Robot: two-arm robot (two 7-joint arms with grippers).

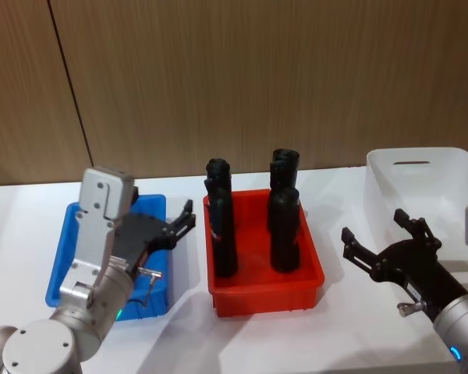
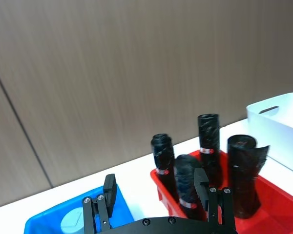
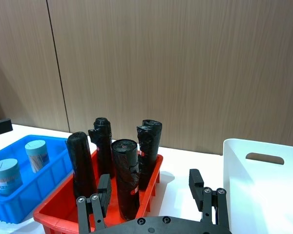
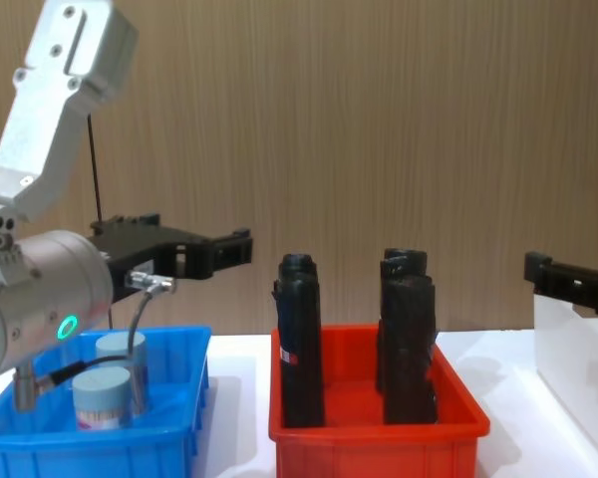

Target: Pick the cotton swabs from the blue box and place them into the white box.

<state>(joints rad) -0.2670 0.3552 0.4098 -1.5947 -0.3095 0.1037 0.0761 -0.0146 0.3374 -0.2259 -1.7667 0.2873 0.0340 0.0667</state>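
Two cotton swabs tubs (image 3: pixel 36 153) (image 4: pixel 102 396) with pale lids stand upright in the blue box (image 1: pixel 62 253) (image 4: pixel 100 450) at the table's left. My left gripper (image 1: pixel 183 224) (image 4: pixel 194 239) hovers above that box near its right side, open, with nothing between its fingers. One lid (image 2: pixel 72 219) shows just below it in the left wrist view. The white box (image 1: pixel 444 179) (image 3: pixel 263 190) stands at the far right. My right gripper (image 1: pixel 378 228) hangs open and empty over the table between the red bin and the white box.
A red bin (image 1: pixel 265 294) holding several tall black rolled cylinders (image 1: pixel 222 226) sits in the middle, between the two boxes. A wooden wall runs behind the white table.
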